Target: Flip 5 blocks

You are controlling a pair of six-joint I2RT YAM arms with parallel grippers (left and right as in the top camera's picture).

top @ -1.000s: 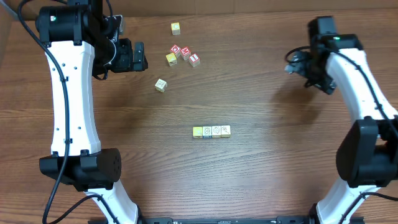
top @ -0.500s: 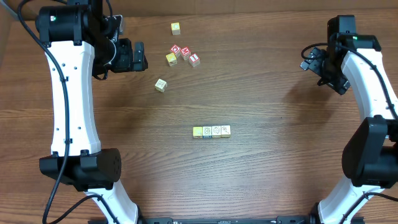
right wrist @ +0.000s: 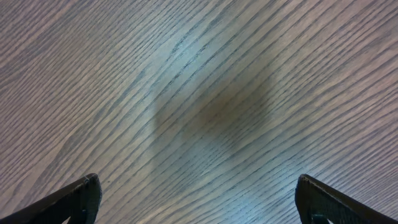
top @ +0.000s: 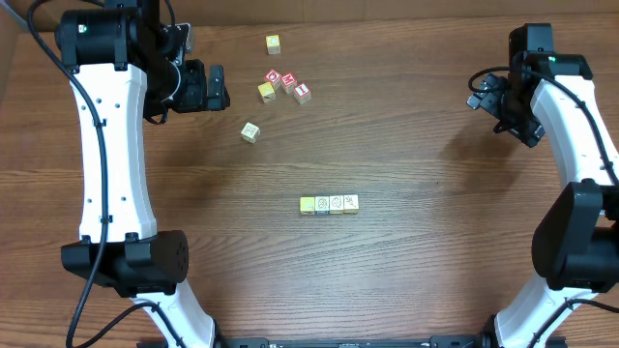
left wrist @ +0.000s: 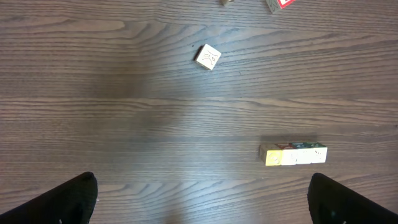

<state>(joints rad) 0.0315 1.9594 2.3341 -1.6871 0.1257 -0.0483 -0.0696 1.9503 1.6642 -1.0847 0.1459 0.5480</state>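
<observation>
Four blocks stand in a touching row (top: 329, 204) at the table's middle: a yellow one (top: 308, 205) at the left end, a blue-and-green one beside it, then two pale cream ones. The left wrist view shows this row (left wrist: 292, 154) at lower right. A fifth pale cream block (top: 250, 132) (left wrist: 208, 56) lies alone, up and to the left. My left gripper (top: 219, 87) (left wrist: 202, 202) hangs open at the far left, high above the table and holding nothing. My right gripper (top: 480, 97) (right wrist: 199, 199) is open at the far right over bare wood.
Near the back, three red-faced cubes (top: 288, 83) and a yellow cube (top: 266, 91) sit in a cluster. One more yellow cube (top: 274, 43) lies behind them. A red cube's corner (left wrist: 280, 4) shows at the left wrist view's top edge.
The right arm swung right a second ago, then stopped. The left arm and all the blocks stayed still.
</observation>
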